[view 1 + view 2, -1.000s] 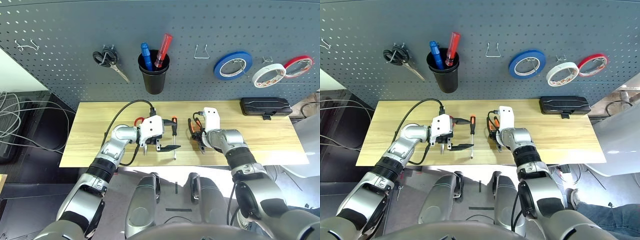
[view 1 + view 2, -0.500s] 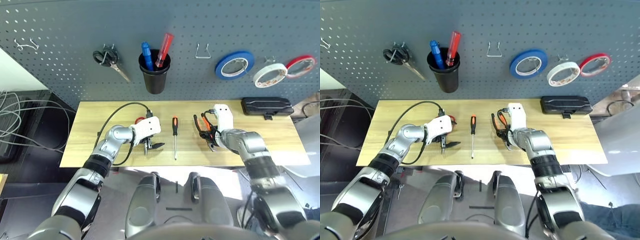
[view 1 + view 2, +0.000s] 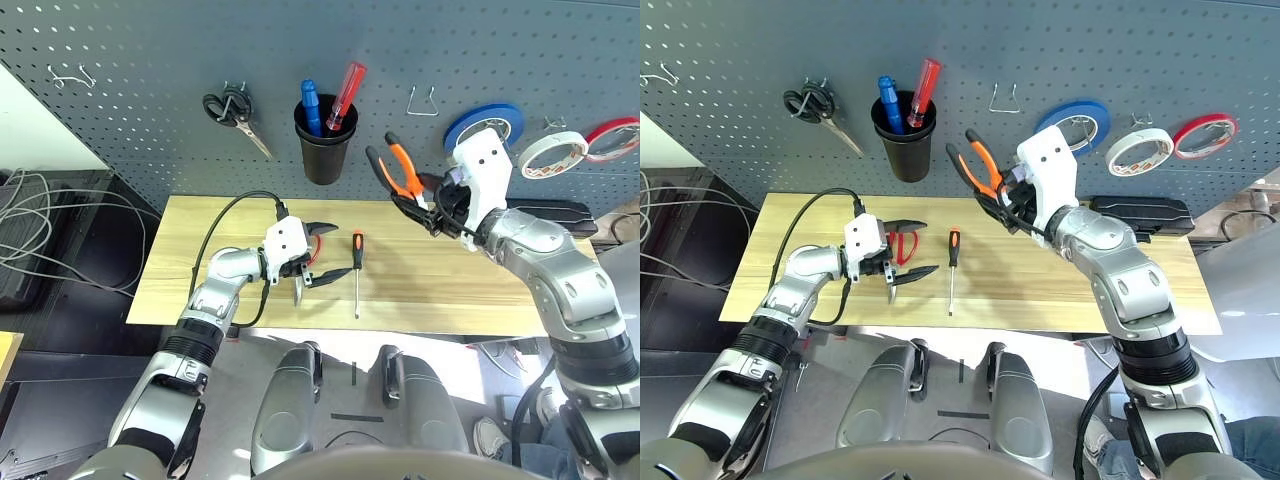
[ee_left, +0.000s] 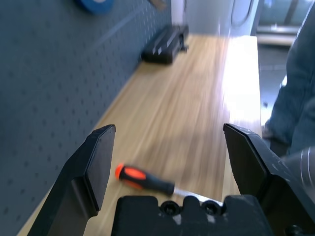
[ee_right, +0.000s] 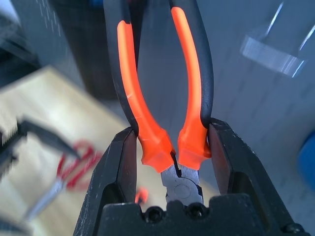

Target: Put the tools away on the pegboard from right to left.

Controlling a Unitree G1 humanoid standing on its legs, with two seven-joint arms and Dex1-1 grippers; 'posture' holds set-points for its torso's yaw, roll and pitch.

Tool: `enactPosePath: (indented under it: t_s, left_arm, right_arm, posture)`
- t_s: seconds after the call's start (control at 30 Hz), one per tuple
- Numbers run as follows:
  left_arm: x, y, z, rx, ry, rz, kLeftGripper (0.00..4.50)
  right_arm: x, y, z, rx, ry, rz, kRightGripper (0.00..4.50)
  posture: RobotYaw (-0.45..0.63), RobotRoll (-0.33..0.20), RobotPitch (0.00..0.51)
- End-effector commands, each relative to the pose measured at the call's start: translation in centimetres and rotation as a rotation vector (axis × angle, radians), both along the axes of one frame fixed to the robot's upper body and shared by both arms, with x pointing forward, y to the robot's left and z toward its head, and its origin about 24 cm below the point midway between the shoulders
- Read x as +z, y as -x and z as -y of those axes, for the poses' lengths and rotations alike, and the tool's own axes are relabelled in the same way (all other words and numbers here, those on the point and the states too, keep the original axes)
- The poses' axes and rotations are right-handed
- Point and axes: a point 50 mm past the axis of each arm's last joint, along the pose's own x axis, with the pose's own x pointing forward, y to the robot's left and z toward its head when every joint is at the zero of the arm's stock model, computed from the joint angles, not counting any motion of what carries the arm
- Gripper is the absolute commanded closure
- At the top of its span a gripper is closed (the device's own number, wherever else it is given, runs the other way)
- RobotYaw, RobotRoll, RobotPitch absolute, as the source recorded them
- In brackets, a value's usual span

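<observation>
My right gripper (image 3: 437, 203) is shut on the orange-and-black pliers (image 3: 396, 170), held in the air with the handles pointing up at the pegboard (image 3: 150, 60), just below an empty wire hook (image 3: 422, 100). In the right wrist view the pliers (image 5: 162, 98) sit clamped at the joint between both fingers. The white tape roll (image 3: 552, 152) hangs on the board. The slim screwdriver (image 3: 357, 270) lies on the table. My left gripper (image 3: 328, 250) stands open low over the red-handled scissors (image 3: 902, 243), beside the screwdriver (image 4: 142, 179).
On the board hang black-handled scissors (image 3: 235, 110), a black cup (image 3: 326, 152) with two screwdrivers, a blue tape roll (image 3: 485, 125) and a red tape roll (image 3: 612, 135). A black case (image 3: 1140, 212) lies at the table's back right. Another empty hook (image 3: 68, 75) is far left.
My right arm has lifted the pliers off the table up to the pegboard. The left gripper has shifted slightly over the red scissors. The camera view has moved too.
</observation>
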Motion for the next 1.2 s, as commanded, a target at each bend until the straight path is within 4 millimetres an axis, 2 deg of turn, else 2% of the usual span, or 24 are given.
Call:
enactPosePath:
  t_s: [0.03,0.13,0.33,0.67,0.73,1.2]
  left_arm:
    - [1.1,-0.3,1.0,0.001,0.061,0.034,0.0]
    - [1.4,-0.7,1.4,0.032,0.071,0.059,0.0]
    - [1.6,-0.9,2.5,0.072,0.117,0.069,0.0]
    - [1.6,-0.5,3.1,0.08,0.131,0.075,0.0]
    - [1.6,-0.5,3.1,0.081,0.13,0.076,0.0]
    - [1.5,-0.6,3.1,0.089,0.095,0.113,0.0]
  right_arm:
    - [4.1,-0.9,0.2,-0.06,-0.084,0.24,2.2]
    - [5.7,-2.3,-0.4,-0.077,-0.107,0.32,2.2]
    - [6.8,-4.2,-1.3,-0.106,-0.133,0.387,2.2]
    - [7.5,-5.9,-1.4,-0.15,-0.19,0.46,2.2]
    - [7.4,-6.1,-1.4,-0.151,-0.193,0.471,2.2]
    - [3.7,-7.5,-1.0,-0.203,-0.215,0.445,2.2]
  posture:
    - [0.08,0.0,0.138]
    - [0.09,0.0,0.136]
    - [0.1,0.0,0.135]
    - [0.14,0.0,0.144]
    - [0.14,0.0,0.143]
    - [0.14,0.0,0.146]
